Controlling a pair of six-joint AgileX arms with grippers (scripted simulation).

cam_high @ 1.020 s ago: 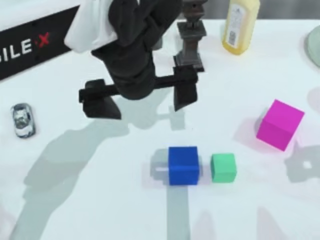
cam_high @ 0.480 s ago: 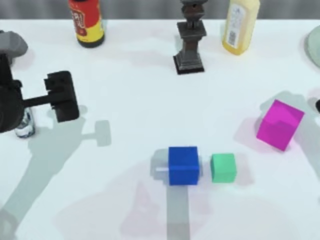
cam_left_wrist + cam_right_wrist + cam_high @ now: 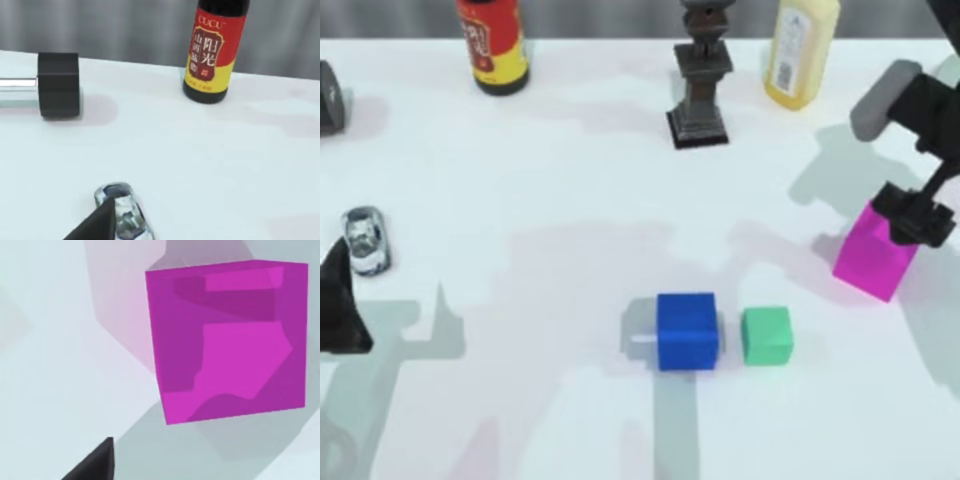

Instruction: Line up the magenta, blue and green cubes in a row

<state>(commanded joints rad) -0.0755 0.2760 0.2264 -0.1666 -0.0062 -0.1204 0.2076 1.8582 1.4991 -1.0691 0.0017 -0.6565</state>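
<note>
Now the right gripper (image 3: 918, 215) hangs over the magenta cube (image 3: 872, 262) at the right, finger state unclear; blue cube (image 3: 687, 331) and green cube (image 3: 766, 335) sit side by side; left gripper (image 3: 338, 310) parked far left

White table (image 3: 550, 200). Back edge: sauce bottle (image 3: 493, 45), dark statuette (image 3: 700, 85), yellow bottle (image 3: 802, 50). Left: dumbbell (image 3: 57, 85), toy car (image 3: 365, 240). Front centre: blue cube (image 3: 687, 331) beside green cube (image 3: 767, 335), apart. Right: magenta cube (image 3: 870, 260).
</note>
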